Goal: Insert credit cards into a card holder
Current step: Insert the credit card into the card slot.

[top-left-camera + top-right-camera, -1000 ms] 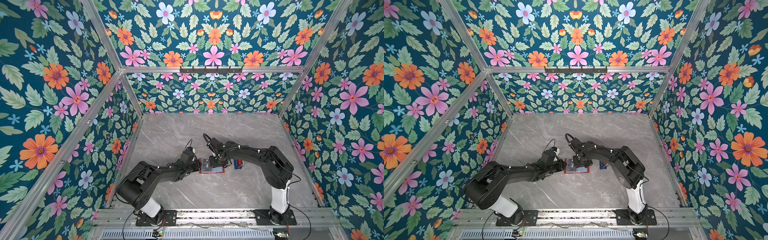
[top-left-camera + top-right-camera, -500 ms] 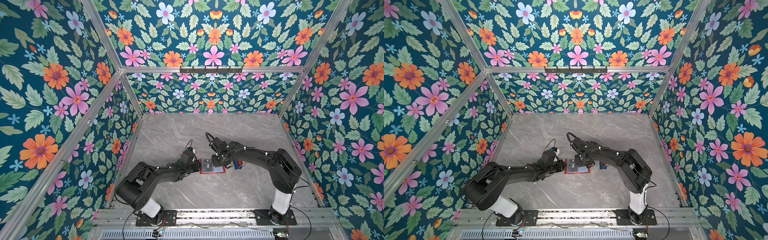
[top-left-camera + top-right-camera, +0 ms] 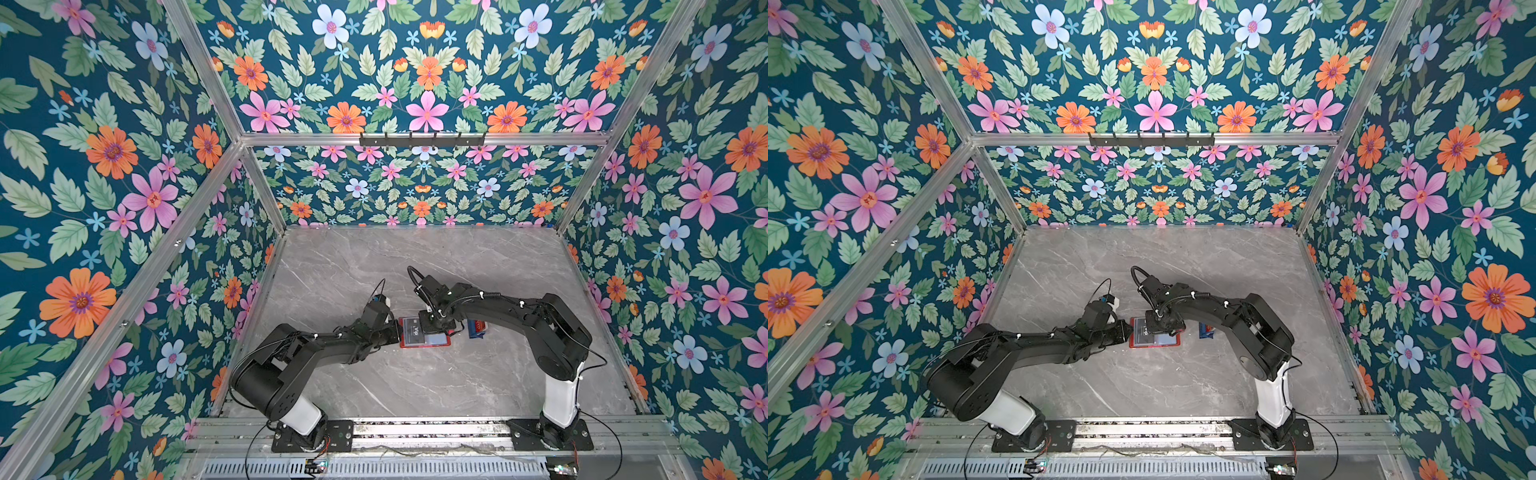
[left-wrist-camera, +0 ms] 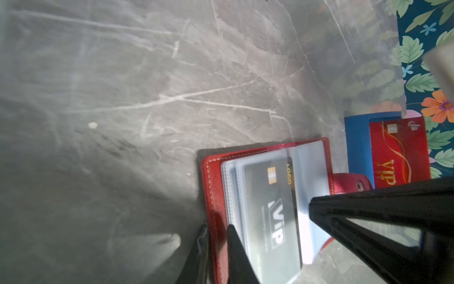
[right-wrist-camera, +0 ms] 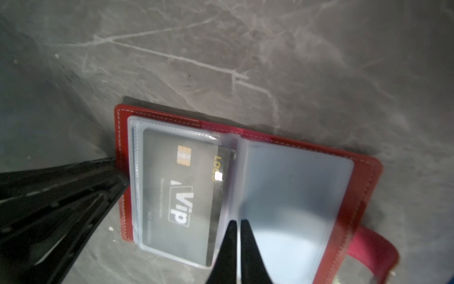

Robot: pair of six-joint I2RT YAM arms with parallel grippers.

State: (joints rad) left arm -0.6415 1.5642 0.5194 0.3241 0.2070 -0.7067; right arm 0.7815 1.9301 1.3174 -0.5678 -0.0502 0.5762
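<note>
The card holder [image 5: 366, 186] lies open and flat on the grey, marble-veined bench [image 3: 415, 382] between the two arms, seen in both top views. It is a red leather-look booklet with pale stitching along its rim and a stack of clear plastic sleeves inside. Its rounded snap tab [image 4: 348, 184] carries a metal stud.

A dark card [image 5: 181, 194] with a gold chip and white "Vip" lettering sits in the uppermost sleeve of one page. A narrow strip of it is out of the sleeve mouth, next to the centre fold. The facing page looks pale blue; whether that is a card or only plastic cannot be told.

Just beside the holder stands a small blue tray [image 4: 356, 147] holding a glossy red card [image 4: 398, 152] with gold lettering.

The left gripper [image 4: 217, 227] clamps the holder's red cover edge. The right gripper [image 5: 237, 221] has its jaws pressed almost together, tips at the dark card's exposed edge.
</note>
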